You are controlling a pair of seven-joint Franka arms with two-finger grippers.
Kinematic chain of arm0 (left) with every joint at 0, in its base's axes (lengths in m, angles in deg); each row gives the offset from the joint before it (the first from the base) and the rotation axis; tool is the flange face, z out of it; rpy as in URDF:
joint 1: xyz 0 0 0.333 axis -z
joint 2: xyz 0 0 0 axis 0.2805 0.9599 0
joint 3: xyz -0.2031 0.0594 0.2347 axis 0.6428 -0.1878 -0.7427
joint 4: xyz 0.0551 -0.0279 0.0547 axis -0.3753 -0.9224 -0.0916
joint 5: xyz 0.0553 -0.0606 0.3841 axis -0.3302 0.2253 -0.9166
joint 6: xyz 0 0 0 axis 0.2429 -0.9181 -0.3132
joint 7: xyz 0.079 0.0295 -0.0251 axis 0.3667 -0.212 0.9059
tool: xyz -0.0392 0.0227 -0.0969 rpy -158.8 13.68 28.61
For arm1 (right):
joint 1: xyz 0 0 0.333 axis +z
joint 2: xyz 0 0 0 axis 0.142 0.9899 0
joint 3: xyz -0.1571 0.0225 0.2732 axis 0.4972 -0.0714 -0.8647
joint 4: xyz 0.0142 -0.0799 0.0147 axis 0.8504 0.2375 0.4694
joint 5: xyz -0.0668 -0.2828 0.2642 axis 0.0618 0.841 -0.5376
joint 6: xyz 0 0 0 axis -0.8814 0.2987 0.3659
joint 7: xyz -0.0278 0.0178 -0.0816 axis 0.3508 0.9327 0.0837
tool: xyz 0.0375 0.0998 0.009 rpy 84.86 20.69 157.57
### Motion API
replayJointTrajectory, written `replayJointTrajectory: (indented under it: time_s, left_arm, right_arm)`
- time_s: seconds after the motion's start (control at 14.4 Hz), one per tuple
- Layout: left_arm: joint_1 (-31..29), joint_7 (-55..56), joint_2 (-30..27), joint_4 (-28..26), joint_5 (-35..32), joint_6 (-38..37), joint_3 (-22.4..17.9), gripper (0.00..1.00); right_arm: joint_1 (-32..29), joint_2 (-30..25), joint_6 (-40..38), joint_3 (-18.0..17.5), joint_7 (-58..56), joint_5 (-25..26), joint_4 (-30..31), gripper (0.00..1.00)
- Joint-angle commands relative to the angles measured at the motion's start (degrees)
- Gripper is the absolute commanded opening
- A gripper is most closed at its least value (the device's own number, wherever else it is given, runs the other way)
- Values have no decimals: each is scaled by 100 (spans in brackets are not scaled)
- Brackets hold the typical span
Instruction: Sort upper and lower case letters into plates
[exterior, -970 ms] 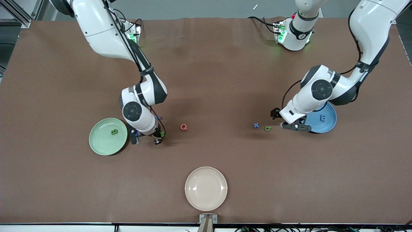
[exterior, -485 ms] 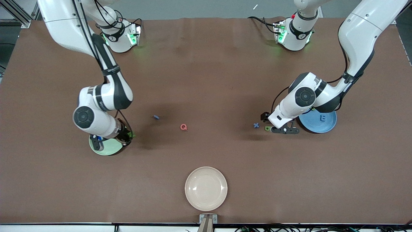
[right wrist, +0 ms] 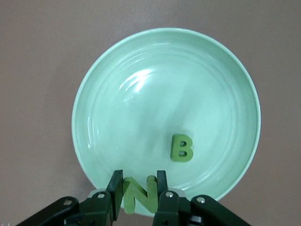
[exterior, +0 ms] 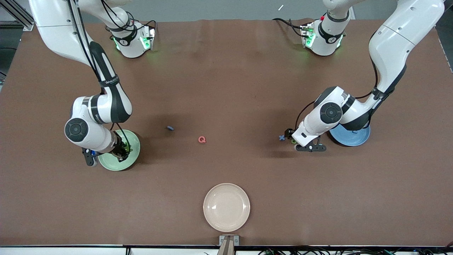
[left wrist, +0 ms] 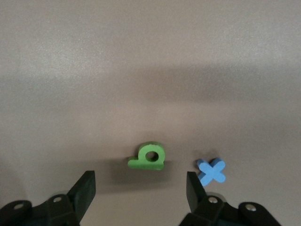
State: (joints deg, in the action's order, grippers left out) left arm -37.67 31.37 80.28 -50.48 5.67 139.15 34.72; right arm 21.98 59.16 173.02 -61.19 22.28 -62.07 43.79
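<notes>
You had even, bright overhead light; soft shadows pooled on the table [exterior: 226, 88] under both arms. A pale glare streaked the mint green plate [right wrist: 141, 80]. The wrist views looked slightly soft, perhaps from motion.

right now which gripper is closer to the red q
Right, I'd judge, narrowly. The left gripper is low over the small green letter, toward the left arm's end from the red Q; the right gripper holds a green N over the mint green plate.
</notes>
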Motion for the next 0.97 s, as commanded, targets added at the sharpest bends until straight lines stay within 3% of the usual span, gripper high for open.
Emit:
replayJointTrajectory:
  time_s: [0.0,0.42,0.49,0.55,0.62,0.76,0.9]
  left_arm:
    - [371,251,88,214,-152,-87,-284,77]
    - [415,296,132,223,-143,-61,-337,60]
    - [415,296,140,223,-143,-61,-337,57]
    - [415,296,140,267,-152,-61,-346,55]
    - [415,296,149,293,-152,-61,-346,55]
    - [424,339,167,293,-152,-52,-346,52]
    - [424,401,193,302,-256,-52,-355,49]
  right_arm:
    - [-116,166,321,-66,-80,86,119,1]
    - [-168,474,691,-75,-80,86,119,4]
    - [-168,474,656,-75,-80,86,110,17]
    - [-177,474,604,-75,-98,86,84,51]
    - [-177,466,594,-75,-89,86,84,96]
    - [-168,335,306,-66,-133,86,31,100]
    - [-177,37,-770,-75,-386,86,-327,100]
